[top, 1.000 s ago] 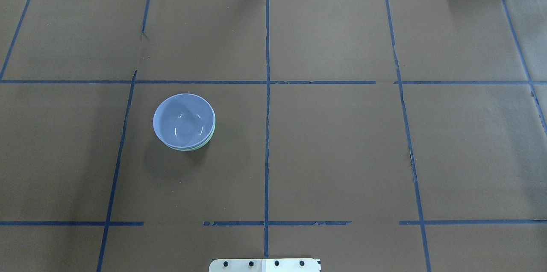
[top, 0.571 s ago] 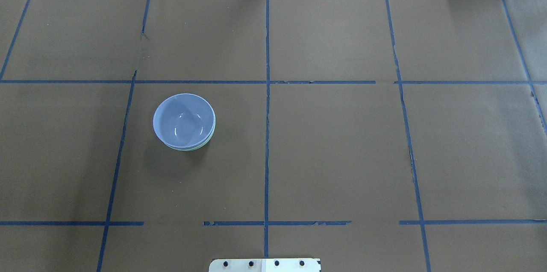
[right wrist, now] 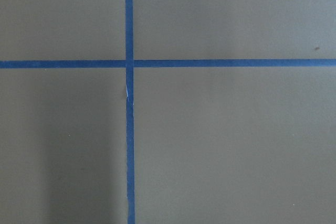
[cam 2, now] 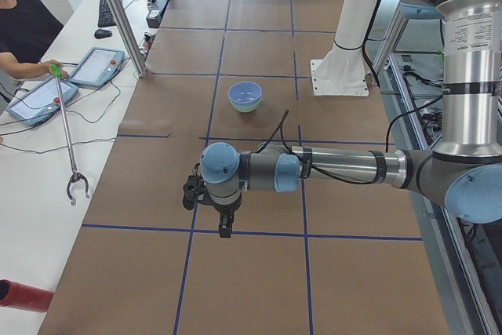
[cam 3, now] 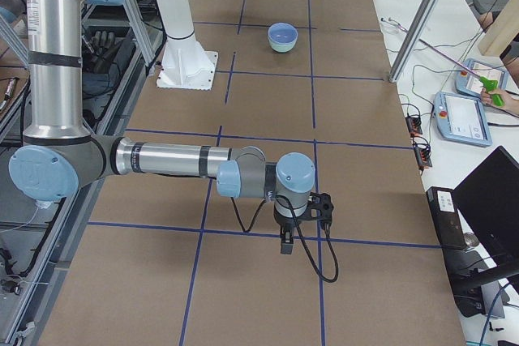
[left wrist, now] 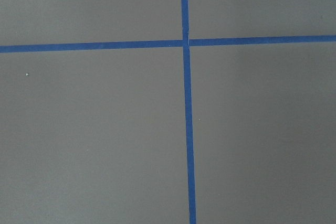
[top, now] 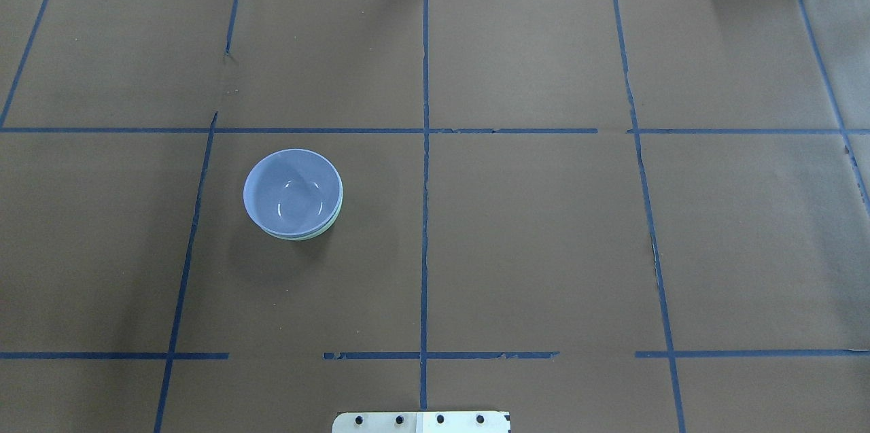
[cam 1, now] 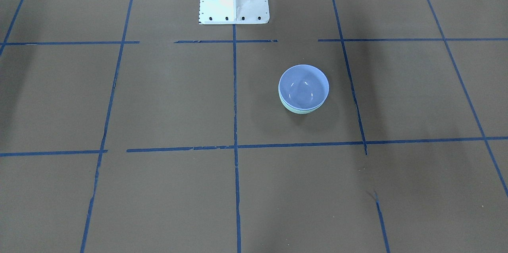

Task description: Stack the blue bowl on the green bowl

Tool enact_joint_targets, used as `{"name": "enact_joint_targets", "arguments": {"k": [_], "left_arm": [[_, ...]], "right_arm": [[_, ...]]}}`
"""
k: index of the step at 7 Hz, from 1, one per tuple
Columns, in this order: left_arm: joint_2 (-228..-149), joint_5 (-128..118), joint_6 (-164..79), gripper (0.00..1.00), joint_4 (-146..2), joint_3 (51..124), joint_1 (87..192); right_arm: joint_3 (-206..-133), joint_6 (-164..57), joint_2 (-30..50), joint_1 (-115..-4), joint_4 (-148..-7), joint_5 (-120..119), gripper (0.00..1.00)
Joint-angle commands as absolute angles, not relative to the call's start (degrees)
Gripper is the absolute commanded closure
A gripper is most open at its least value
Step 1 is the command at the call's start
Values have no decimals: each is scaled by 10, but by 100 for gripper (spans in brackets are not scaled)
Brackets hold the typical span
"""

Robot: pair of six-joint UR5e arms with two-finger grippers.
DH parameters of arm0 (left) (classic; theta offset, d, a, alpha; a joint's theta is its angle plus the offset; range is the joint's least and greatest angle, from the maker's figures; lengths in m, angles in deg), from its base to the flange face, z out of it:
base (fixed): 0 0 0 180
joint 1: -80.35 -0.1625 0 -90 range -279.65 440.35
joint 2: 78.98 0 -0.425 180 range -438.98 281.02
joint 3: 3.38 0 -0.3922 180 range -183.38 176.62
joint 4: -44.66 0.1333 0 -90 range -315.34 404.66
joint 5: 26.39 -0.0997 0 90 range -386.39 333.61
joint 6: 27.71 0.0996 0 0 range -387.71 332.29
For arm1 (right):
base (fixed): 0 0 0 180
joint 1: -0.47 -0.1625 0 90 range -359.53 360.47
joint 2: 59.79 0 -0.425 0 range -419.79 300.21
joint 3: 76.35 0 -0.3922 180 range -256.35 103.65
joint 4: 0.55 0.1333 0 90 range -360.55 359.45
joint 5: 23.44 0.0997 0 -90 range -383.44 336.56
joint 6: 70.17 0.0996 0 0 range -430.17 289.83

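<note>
The left gripper (cam 2: 225,227) appears only in the left side view. It hangs at centre frame from the near arm, pointing down over the table (cam 2: 259,280), and I cannot tell whether its fingers are apart or together. The right gripper (cam 3: 285,242) appears only in the right side view, low centre, and its state is just as unreadable. Both arms lie outside the overhead and front views. Left of centre in the overhead view, the blue bowl (top: 292,188) sits nested in the green bowl (top: 307,236). Only a thin mint crescent of the green bowl shows below the blue rim. The wrist views show only blue tape (left wrist: 187,129) crossing on the table.
</note>
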State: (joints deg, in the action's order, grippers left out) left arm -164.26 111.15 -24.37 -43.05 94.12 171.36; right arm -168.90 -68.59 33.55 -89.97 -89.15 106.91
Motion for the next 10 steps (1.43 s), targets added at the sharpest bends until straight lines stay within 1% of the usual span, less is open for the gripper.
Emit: {"name": "enact_joint_targets", "arguments": {"k": [1,2,10], "left_arm": [[-1649,1106,-244,0,-431,934,1717],[-1651,1074,-245,0,-431,934,1724],[-1657,1071,-245,0,-431,936,1730]], "right_arm": [[-1689,-686,335,-900,-891,1069,0],[-1689,-686,335,-900,-891,1069,0],[-1689,-686,335,-900,-891,1070,0]]}}
